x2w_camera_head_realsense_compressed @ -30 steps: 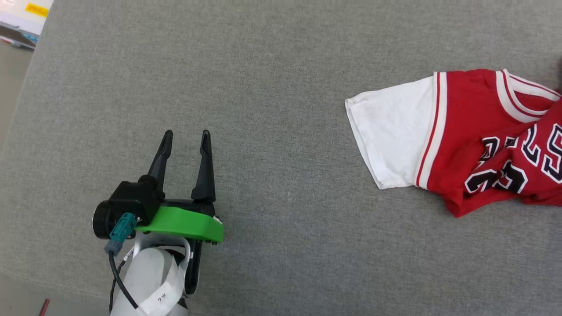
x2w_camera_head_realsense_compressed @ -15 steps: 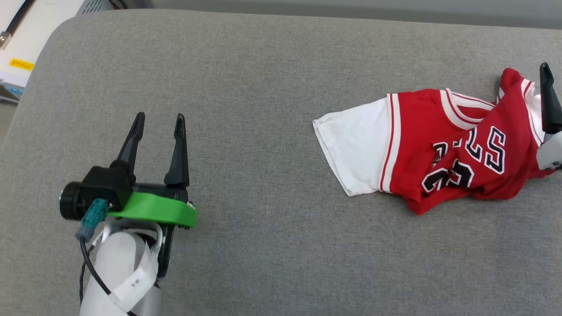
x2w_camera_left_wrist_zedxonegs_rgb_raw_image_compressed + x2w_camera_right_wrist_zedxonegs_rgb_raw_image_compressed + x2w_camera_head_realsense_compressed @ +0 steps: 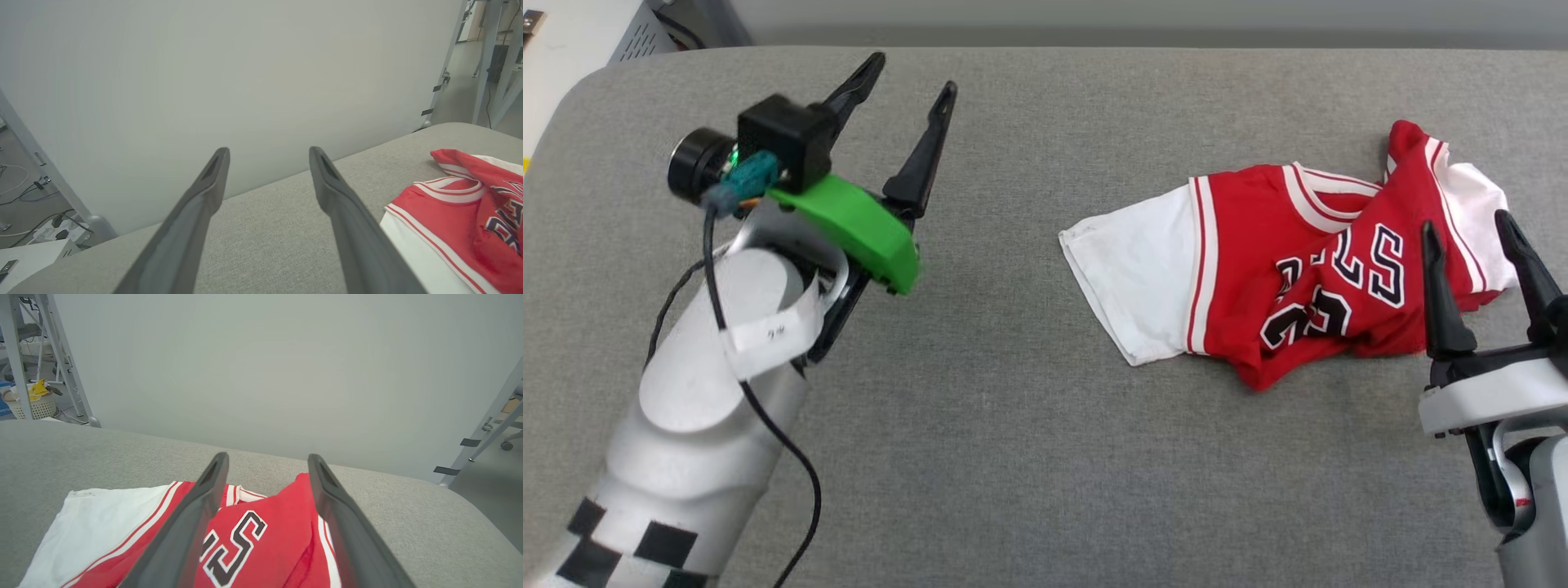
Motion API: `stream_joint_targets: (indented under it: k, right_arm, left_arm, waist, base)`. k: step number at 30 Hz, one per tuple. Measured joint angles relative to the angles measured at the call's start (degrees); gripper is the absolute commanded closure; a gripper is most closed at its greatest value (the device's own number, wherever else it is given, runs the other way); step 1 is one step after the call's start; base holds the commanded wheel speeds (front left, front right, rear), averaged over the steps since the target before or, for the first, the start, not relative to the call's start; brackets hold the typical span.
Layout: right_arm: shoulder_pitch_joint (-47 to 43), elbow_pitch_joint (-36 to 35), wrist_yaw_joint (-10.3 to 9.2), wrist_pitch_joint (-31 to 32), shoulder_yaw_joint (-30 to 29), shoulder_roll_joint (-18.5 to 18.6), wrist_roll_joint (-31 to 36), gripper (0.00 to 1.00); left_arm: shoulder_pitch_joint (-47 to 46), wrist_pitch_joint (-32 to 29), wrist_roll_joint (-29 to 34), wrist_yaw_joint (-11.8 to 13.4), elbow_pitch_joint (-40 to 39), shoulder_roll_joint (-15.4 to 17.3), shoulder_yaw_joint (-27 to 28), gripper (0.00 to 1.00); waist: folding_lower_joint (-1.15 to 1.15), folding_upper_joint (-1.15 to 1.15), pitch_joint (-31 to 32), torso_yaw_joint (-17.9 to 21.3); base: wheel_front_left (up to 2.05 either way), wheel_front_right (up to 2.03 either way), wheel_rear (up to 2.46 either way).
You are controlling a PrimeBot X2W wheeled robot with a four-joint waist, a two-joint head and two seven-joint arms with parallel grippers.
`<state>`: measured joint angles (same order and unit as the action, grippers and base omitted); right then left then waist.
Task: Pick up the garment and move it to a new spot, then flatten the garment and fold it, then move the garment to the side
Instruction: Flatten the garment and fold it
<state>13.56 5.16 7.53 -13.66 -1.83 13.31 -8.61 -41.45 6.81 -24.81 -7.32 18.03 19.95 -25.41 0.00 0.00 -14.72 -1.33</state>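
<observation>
The garment (image 3: pixel 1282 261) is a red jersey with white sleeves and black white-edged lettering, lying crumpled on the right half of the grey padded table (image 3: pixel 1029 425). Its left sleeve is spread flat toward the table's middle. My right gripper (image 3: pixel 1466 224) is open above the garment's right part, empty. In the right wrist view the garment (image 3: pixel 261 535) lies under the spread right gripper (image 3: pixel 267 459). My left gripper (image 3: pixel 911 73) is open and raised over the table's far left, well apart from the garment. The left wrist view has the left gripper (image 3: pixel 269 151) open, with the garment (image 3: pixel 457 204) to its right.
A pale wall (image 3: pixel 245 73) stands just beyond the table's far edge. Off the table's far left corner are a white unit (image 3: pixel 572 49) and cables. A metal frame leg (image 3: pixel 53 355) and a basket (image 3: pixel 36 402) stand on the floor to the left.
The head camera has shifted, so the whole picture moved. My left arm has risen and reached farther out. My right gripper has come into view over the garment's right part.
</observation>
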Motion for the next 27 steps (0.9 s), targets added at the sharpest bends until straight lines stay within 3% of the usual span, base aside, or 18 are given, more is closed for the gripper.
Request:
stream_joint_targets:
  k: [7,13,16,21,27]
  right_arm:
    - [-2.13,-3.89,0.0,1.38,0.12,-1.75,1.23,0.0]
    - [-2.1,-5.68,0.0,2.05,1.65,-2.31,2.7,0.0]
    - [-1.71,-6.22,0.0,2.07,2.34,-2.79,3.16,0.0]
    - [-1.0,-6.48,0.0,2.05,2.76,-3.28,3.6,0.0]
    - [0.99,-6.27,0.0,1.48,3.34,-3.76,3.92,0.0]
  left_arm:
    - [-12.09,-17.56,-13.03,0.0,4.52,2.55,-14.96,0.0]
    - [-20.07,-33.32,-21.93,0.0,9.38,2.05,-24.38,0.0]
    - [-22.78,-38.17,-24.83,0.0,11.48,1.41,-27.67,0.0]
    - [-25.37,-42.99,-27.0,0.0,15.22,0.23,-33.44,0.0]
    - [-26.61,-43.12,-27.54,0.0,19.7,-0.48,-38.83,0.0]
  waist:
    - [0.0,0.0,-1.22,2.05]
    - [0.0,0.0,-3.39,3.8]
    - [0.0,0.0,-4.84,4.72]
    - [0.0,0.0,-7.41,6.33]
    - [0.0,0.0,-10.5,8.18]
  base:
    - [0.0,0.0,0.0]
    - [0.0,0.0,0.0]
    - [0.0,0.0,0.0]
    - [0.0,0.0,0.0]
    - [0.0,0.0,0.0]
